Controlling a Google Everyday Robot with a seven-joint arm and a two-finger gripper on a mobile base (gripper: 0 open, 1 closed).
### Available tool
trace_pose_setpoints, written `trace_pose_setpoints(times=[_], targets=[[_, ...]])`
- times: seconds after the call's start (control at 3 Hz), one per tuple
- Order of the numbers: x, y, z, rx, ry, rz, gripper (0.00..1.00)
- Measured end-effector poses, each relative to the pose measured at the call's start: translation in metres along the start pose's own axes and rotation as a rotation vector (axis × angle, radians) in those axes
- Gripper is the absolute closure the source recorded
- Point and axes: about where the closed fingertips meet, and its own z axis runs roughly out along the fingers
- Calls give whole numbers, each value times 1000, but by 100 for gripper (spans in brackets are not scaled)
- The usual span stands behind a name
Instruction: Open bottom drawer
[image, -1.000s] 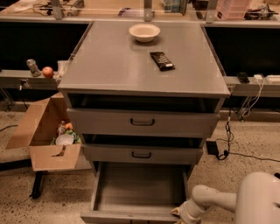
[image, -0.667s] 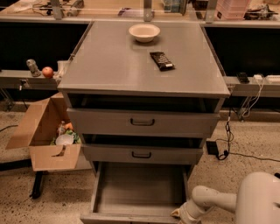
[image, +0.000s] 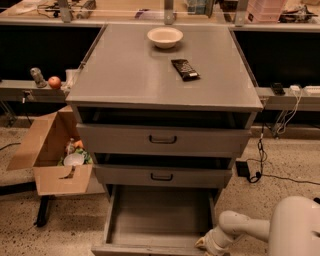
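The bottom drawer (image: 160, 212) stands pulled far out from the foot of the cabinet (image: 130, 75). Its bare floor is open to view and its front panel lies at the lower edge of the view, so I judge the opening all but done. What is left, I think, is only to take my arm clear. My gripper (image: 204, 244) sits low at the drawer's front right corner, touching or just beside the front panel. It is open, but I cannot tell whether it grips anything. Counting, there are three drawers; the top drawer (image: 125, 140) and the middle drawer (image: 200, 176) each carry one dark handle. On the cabinet's top lie one bowl (image: 165, 36) and one dark snack bar (image: 185, 69). To the left stand one cardboard box (image: 62, 179) and, on a ledge behind, one apple (image: 54, 82).
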Motion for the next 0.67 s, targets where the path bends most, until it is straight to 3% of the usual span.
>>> trace_pose_setpoints(times=[0.33,0.67], targets=[[0,0,0,0,0,0,2],[0,0,0,0,0,0,0]])
